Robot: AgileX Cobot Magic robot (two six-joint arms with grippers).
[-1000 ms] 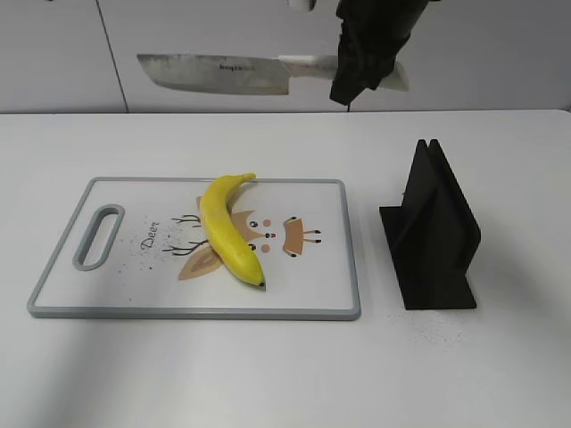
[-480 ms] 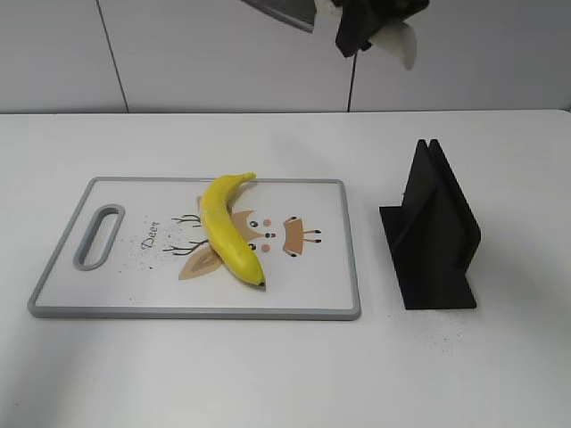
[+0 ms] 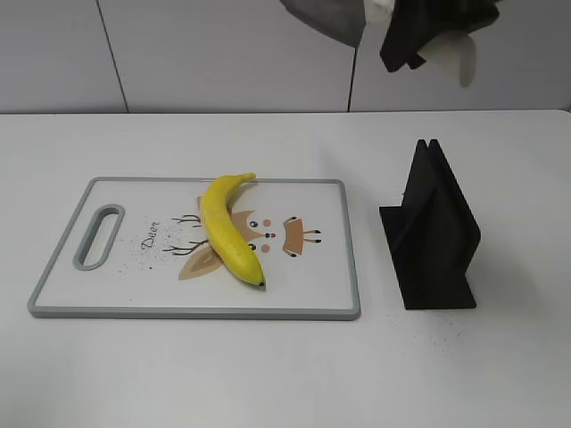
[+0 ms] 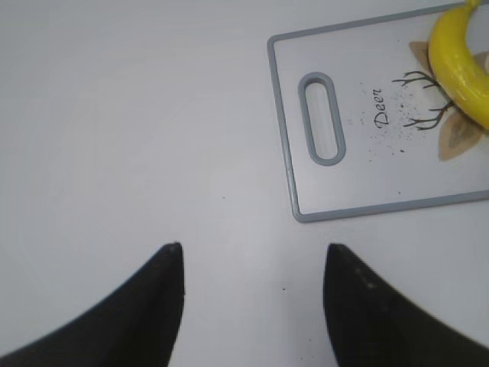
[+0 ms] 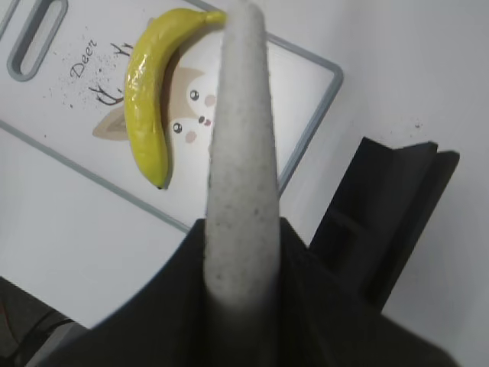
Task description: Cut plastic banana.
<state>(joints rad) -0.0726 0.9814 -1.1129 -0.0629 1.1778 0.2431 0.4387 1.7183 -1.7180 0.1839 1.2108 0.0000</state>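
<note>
The yellow plastic banana lies whole on the white cutting board, stem toward the back edge. It also shows in the left wrist view and the right wrist view. My right gripper is high above the table's back right, shut on the knife's white handle. Only a bit of the grey blade shows at the top edge. My left gripper is open and empty over bare table, left of the board's handle slot.
A black knife stand stands on the table right of the board; it also shows in the right wrist view. The board has a deer print and a grey rim. A white wall runs behind the table.
My right gripper has moved up and to the right with the knife. The blade, level and fully visible before, is now tilted and mostly out of frame. The banana has not moved.
</note>
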